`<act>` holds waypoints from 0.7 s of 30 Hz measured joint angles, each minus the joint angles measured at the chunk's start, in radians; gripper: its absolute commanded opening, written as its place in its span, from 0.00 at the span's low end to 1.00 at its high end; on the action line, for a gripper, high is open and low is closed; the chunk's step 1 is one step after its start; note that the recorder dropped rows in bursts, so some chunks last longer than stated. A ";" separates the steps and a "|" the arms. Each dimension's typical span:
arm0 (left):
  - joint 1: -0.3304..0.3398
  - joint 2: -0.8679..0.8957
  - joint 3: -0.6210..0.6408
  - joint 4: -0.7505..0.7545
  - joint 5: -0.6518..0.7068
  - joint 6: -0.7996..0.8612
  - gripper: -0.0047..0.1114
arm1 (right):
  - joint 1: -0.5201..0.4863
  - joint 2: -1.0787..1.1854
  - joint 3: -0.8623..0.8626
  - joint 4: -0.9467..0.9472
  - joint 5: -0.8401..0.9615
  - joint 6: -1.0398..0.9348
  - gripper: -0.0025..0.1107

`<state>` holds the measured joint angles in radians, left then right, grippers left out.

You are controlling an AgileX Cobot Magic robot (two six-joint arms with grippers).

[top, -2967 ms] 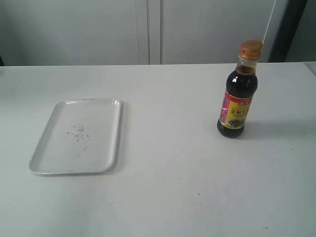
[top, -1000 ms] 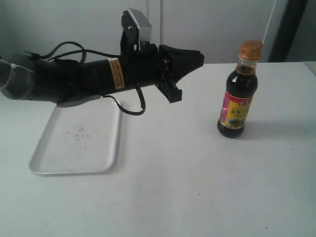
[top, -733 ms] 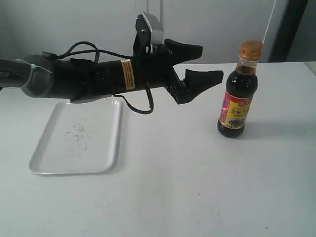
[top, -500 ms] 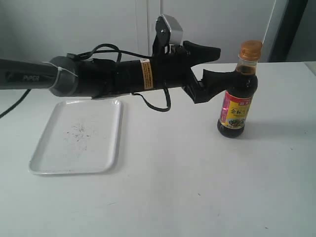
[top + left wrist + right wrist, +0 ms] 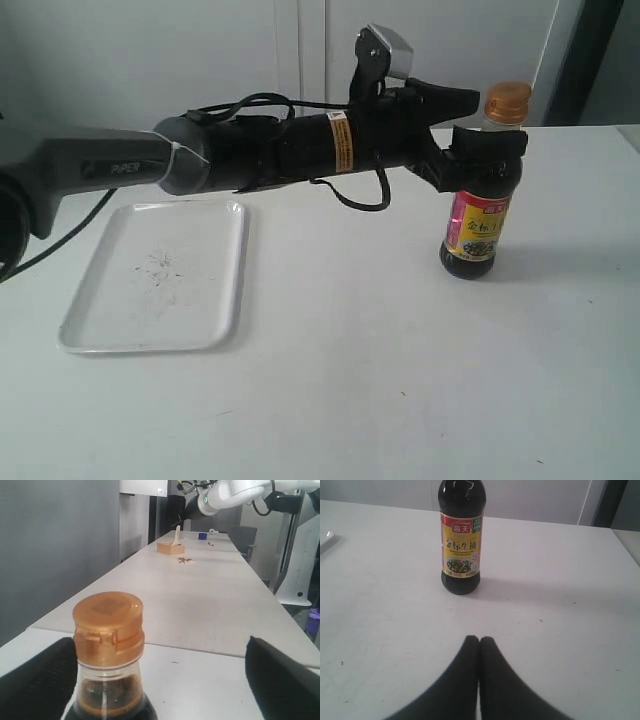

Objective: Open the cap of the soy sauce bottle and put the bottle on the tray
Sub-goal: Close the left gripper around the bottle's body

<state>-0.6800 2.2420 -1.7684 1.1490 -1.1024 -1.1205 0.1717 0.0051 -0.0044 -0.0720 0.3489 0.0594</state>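
The soy sauce bottle stands upright on the white table at the right, its orange-brown cap shut. My left gripper reaches in from the left and stands open astride the bottle's neck just below the cap. In the left wrist view the cap sits close beside one black finger, and the other finger stands far off; the gripper holds nothing. My right gripper is shut and empty, low over the table a short way from the bottle. The white tray lies flat at the left.
The left arm's black forearm and cables stretch above the tray's far end and the middle of the table. A pale cabinet wall runs behind the table's back edge. A dark post stands at the back right.
The left arm has come in from the left, opened its gripper and moved right until its fingers straddle the bottle's neck. The bottle and tray have not moved.
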 measured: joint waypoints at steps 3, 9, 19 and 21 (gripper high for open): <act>-0.007 0.024 -0.028 0.000 0.000 -0.026 0.83 | 0.000 0.000 0.000 0.000 0.000 0.000 0.02; -0.015 0.037 -0.042 -0.002 0.013 -0.065 0.83 | 0.000 0.000 0.000 0.000 0.000 0.000 0.02; -0.023 0.048 -0.047 -0.016 0.029 -0.066 0.83 | 0.000 0.000 0.000 0.000 0.000 0.000 0.02; -0.023 0.058 -0.049 -0.018 0.032 -0.051 0.83 | 0.000 0.000 0.000 0.000 0.000 0.000 0.02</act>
<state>-0.7029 2.3000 -1.8175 1.1313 -1.0702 -1.1716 0.1717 0.0051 -0.0044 -0.0720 0.3489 0.0594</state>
